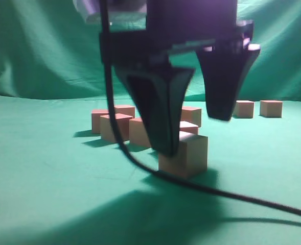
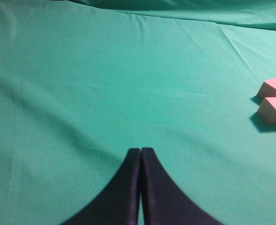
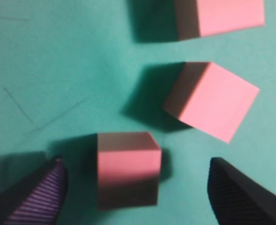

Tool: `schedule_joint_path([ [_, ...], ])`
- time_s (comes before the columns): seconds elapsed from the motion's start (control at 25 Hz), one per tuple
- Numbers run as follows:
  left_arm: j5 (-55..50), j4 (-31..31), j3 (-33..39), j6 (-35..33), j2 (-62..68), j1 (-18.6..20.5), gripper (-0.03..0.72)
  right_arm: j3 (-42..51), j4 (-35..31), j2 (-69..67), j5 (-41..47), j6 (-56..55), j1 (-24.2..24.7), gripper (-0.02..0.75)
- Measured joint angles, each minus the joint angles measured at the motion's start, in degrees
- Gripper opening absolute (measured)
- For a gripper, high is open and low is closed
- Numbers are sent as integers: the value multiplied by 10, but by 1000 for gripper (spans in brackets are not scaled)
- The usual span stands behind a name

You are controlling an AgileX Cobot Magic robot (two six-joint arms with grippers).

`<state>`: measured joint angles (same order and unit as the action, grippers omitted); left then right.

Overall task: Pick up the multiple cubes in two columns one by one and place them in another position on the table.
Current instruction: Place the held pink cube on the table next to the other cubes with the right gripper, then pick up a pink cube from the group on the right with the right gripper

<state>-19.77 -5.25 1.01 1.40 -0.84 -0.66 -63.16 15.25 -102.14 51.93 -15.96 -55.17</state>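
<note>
Close to the exterior camera, my right gripper [image 1: 193, 136] hangs open over a tan-sided cube [image 1: 187, 155] that stands on the green table [image 1: 48, 173]. In the right wrist view this pink-topped cube [image 3: 127, 176] sits between the two fingers of the right gripper [image 3: 137, 164], with a gap on each side. Two more cubes [image 3: 212, 100] [image 3: 222, 16] lie just beyond it. My left gripper [image 2: 141, 151] is shut and empty over bare cloth, with two cubes [image 2: 272, 87] [image 2: 273, 109] far off to its right.
A cluster of several cubes [image 1: 115, 126] stands behind the right gripper, and two more [image 1: 244, 108] [image 1: 271, 108] sit at the back right. A black cable [image 1: 232, 196] trails across the table in front. The wrinkled green backdrop [image 1: 38, 46] closes the far side.
</note>
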Motion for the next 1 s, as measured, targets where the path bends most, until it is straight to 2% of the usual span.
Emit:
schedule_joint_path([
  [0.04,0,0,0,0,0,0,0,-18,-1,0,29,0,0,588],
  [0.16,0,0,0,0,0,0,0,-67,-3,7,89,3,0,573],
  [0.32,0,0,0,0,0,0,0,-112,14,48,116,17,0,573],
  [0.6,0,0,0,0,0,0,0,-132,153,106,177,-24,5,573],
  [0.68,0,0,0,0,0,0,0,-132,162,120,178,-42,32,573],
  [0.8,0,0,0,0,0,0,0,-132,156,125,180,-55,101,573],
  [1.0,0,0,0,0,0,0,0,-132,93,125,96,-22,220,573],
])
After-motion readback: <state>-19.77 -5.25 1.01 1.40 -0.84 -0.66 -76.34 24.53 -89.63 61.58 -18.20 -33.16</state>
